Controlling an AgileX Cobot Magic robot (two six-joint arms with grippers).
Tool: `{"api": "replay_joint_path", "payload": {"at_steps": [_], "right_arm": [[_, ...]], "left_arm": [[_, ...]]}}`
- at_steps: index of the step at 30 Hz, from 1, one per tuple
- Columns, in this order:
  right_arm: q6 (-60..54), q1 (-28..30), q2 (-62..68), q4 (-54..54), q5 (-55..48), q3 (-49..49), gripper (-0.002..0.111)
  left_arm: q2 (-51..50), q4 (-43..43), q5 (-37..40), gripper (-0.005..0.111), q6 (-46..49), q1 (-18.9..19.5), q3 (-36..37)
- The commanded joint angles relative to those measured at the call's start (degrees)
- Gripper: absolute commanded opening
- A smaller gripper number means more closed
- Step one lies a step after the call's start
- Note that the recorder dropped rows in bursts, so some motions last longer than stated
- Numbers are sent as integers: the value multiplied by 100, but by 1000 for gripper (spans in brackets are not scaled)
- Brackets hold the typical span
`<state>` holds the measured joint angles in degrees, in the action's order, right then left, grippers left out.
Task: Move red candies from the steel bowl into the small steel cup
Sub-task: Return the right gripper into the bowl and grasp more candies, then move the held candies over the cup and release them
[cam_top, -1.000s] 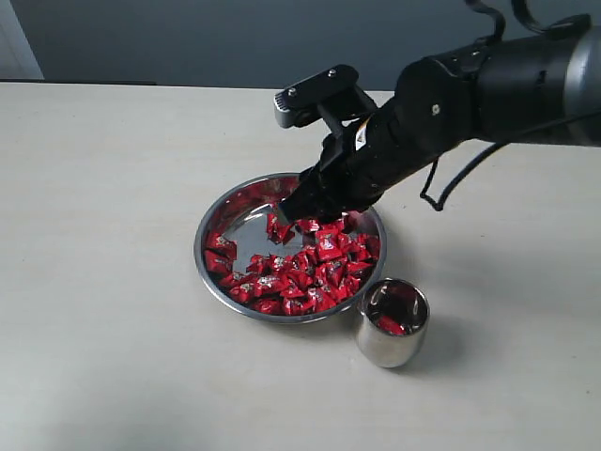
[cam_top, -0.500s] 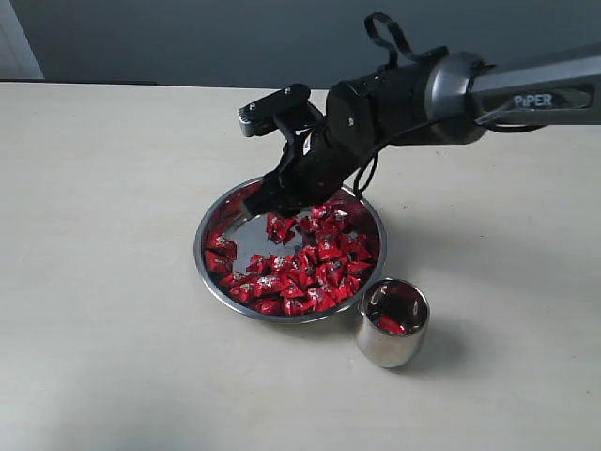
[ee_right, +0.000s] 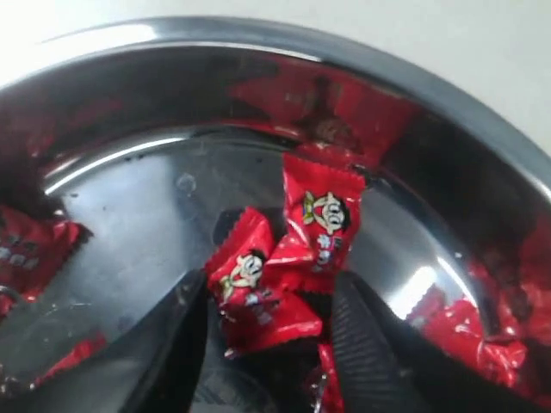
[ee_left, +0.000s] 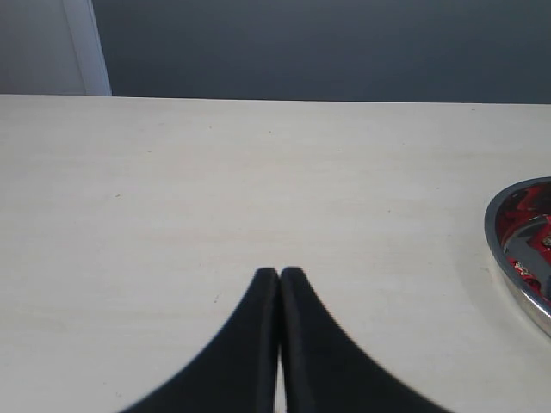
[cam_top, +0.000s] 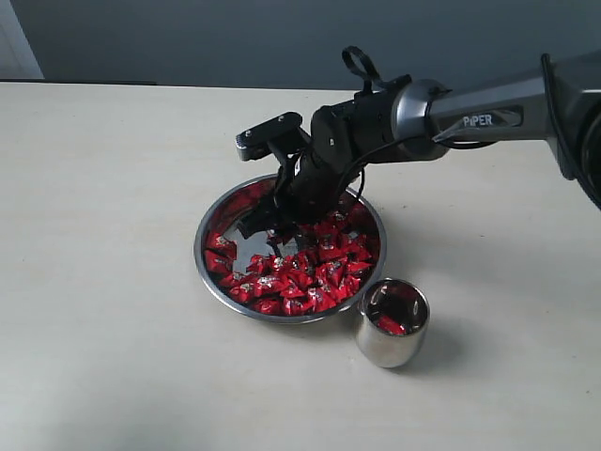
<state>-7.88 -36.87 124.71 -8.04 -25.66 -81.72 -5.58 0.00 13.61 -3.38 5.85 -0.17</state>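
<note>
A wide, shallow polished steel bowl (cam_top: pixel 200 246) holds a heap of small red-wrapped candies (cam_top: pixel 315 272). Just beside it, a small shiny steel cup (cam_top: pixel 380 349) contains at least one red candy. The right gripper (ee_right: pixel 269 288) is down in the bowl, fingers spread around two candies. The left gripper (ee_left: pixel 278 275) is pressed together, empty.

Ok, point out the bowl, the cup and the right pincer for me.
bowl (cam_top: pixel 199 252): exterior view, left side of its rim.
cup (cam_top: pixel 387 346): exterior view, front of its outer wall.
right pincer (ee_right: pixel 270 284): right wrist view, midway between its fingertips.
</note>
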Motion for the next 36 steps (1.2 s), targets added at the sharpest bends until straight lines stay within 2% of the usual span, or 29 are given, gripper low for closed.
{"api": "replay_joint_path", "payload": {"at_steps": [1, 3, 7, 14, 24, 30, 36], "right_arm": [[-42, 24, 3, 5, 17, -26, 41], [-42, 24, 3, 5, 17, -26, 31], [-42, 24, -13, 5, 17, -26, -1], [-42, 24, -528, -21, -291, -26, 0], [-42, 24, -1412, -168, -1355, -26, -1], [-59, 12, -1836, -282, -2463, -2, -1], [-37, 12, -3905, -261, -2340, 1638, -1]], "left_arm": [[30, 0, -23, 0, -13, -29, 17], [30, 0, -23, 0, -13, -29, 17], [30, 0, -23, 0, -13, -29, 17], [30, 0, -23, 0, -13, -29, 17], [30, 0, -23, 0, -13, -29, 17], [30, 0, -23, 0, -13, -29, 17], [30, 0, -23, 0, -13, -29, 17]]}}
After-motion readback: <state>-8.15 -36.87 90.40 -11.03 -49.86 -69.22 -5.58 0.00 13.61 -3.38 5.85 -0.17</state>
